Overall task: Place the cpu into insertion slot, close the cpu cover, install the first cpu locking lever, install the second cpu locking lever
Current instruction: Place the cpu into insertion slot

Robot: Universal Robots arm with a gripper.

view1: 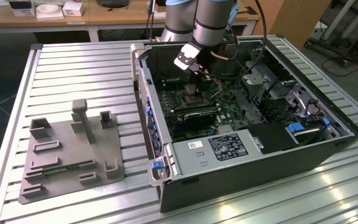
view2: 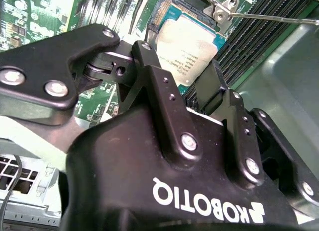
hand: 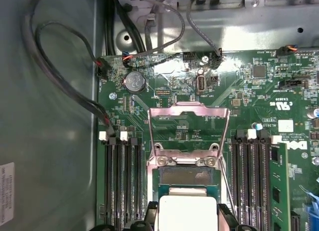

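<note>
My gripper [hand: 187, 220] is shut on the cpu [hand: 187, 211], a flat square chip with a silvery top; its black fingers [hand: 149, 211] press on two opposite edges. In the second wrist view the cpu [view2: 192, 44] sits between the fingers [view2: 149, 61]. It hangs close over the insertion slot [hand: 187, 176], whose dark centre shows just beyond the chip. The cpu cover [hand: 189, 111] stands swung open behind the slot. A thin wire locking lever [hand: 228, 156] is raised beside it. In the exterior view the gripper [view1: 192, 80] reaches down into the open computer case over the slot [view1: 191, 95].
Long memory slots [hand: 119, 181] flank the socket on both sides, with a memory stick [hand: 276, 186] in one. Cables [hand: 60, 86] run along the case wall. The case [view1: 247, 140] lies on a slatted metal table [view1: 73, 65] beside a grey fixture plate [view1: 70, 154].
</note>
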